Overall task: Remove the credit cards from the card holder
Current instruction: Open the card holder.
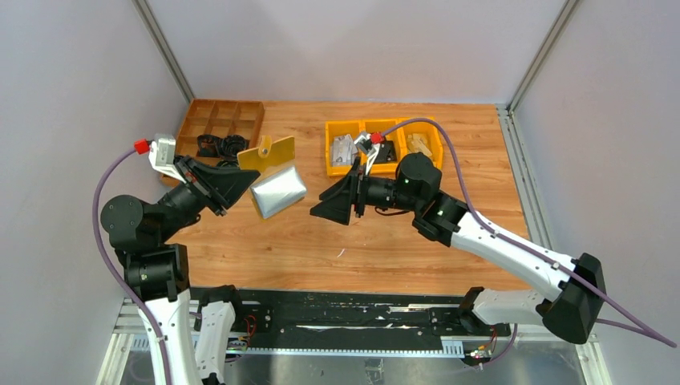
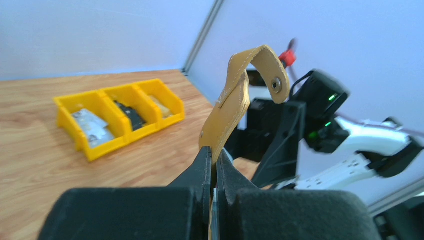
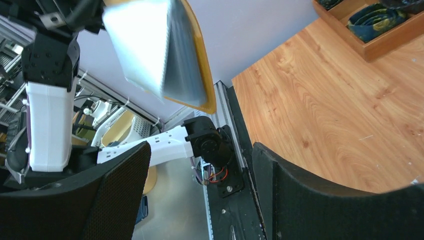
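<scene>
Mustard-yellow card holder [image 1: 275,183] open, held aloft, snap tab up, greyish items in yellow bin [image 1: 341,170]

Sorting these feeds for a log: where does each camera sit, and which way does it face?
Top: above and behind the arms, looking down on the table; both arms show, left claw holding the wallet up, right claw open, apart from it.
Left wrist: behind the left claw, facing across to the yellow bins; its pinched fingers and the right arm show.
Right wrist: behind the right claw, facing the left arm; its spread fingers show.
Shared: the wallet appears in all three.
</scene>
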{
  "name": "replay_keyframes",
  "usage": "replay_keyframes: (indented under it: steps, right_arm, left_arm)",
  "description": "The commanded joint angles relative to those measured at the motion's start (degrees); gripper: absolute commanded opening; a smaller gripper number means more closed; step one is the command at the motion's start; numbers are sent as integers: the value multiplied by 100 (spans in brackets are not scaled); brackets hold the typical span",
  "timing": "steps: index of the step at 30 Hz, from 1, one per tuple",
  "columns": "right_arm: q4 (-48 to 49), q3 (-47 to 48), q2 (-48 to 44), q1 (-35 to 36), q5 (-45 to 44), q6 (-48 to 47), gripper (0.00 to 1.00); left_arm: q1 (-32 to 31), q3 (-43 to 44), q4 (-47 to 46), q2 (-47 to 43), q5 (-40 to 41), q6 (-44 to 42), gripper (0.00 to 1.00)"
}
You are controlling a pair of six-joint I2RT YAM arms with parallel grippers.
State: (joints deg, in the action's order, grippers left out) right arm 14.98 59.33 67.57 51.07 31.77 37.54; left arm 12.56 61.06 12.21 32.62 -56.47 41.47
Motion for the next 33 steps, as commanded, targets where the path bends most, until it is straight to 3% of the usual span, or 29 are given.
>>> replay_keyframes:
  steps: [1,33]
  right_arm:
    - [1144,-218,122,-55,449,25,78]
    - [2624,464,1118,-40,202,1010,77]
  left_arm:
    - [-25,52,-1062,152,-182,1686,0]
    - [-25,405,-801,86,-470,1912,0]
